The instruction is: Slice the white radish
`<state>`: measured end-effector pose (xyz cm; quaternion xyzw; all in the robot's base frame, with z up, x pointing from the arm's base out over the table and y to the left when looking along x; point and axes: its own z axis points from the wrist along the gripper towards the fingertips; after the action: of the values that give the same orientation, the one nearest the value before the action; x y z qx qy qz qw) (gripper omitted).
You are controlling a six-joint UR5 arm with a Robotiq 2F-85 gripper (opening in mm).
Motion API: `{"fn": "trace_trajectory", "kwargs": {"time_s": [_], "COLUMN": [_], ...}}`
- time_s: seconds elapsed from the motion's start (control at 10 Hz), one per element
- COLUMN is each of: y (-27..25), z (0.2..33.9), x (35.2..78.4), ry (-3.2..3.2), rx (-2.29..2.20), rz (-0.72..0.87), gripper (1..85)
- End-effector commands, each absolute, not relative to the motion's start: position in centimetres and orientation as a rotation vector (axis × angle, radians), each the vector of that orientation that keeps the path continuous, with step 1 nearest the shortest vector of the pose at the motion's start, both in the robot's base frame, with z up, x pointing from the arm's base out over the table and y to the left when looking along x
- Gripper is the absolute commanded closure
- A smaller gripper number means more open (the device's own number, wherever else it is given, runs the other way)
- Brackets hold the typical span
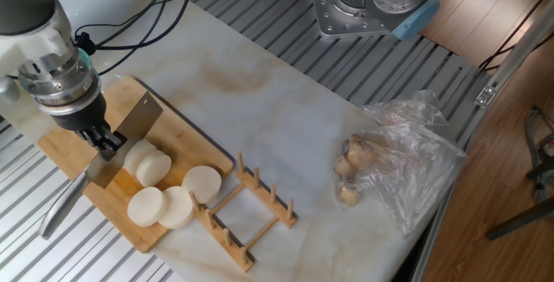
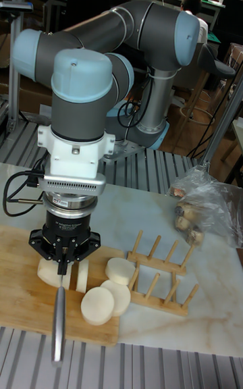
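Fingers (image 1: 106, 141) clamped tight on knife (image 1: 111, 148), blade against white radish (image 1: 145, 163) stub.

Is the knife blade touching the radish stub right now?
Cannot tell. In the fixed view the knife blade overlaps the radish stub with no gap visible, but contact isn't plain. In the tall view the gripper hides the blade.

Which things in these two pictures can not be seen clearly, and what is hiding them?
- Fixed view: the knife edge where it meets the white radish; the tool covers it.
- Tall fixed view: the radish stub, partly behind the tool.
- Both views: the lumps in the plastic bag, blurred by plastic.
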<state>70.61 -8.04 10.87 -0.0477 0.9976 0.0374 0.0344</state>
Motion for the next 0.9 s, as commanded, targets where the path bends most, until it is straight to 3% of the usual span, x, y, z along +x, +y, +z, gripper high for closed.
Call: {"fn": "trace_trajectory", "kwargs": {"time_s": [0.0, 0.3, 0.8], "y": [-8.09, -7.98, -8.45], "z": [11.22, 11.37, 11.55], "x": [70.47, 70.24, 70.78], "ry": [3.071, 3.073, 3.047], "rx": [-0.167, -0.179, -0.169], "rz": [0.152, 0.164, 0.158], "gripper": [63.0, 60.3, 62.7]}}
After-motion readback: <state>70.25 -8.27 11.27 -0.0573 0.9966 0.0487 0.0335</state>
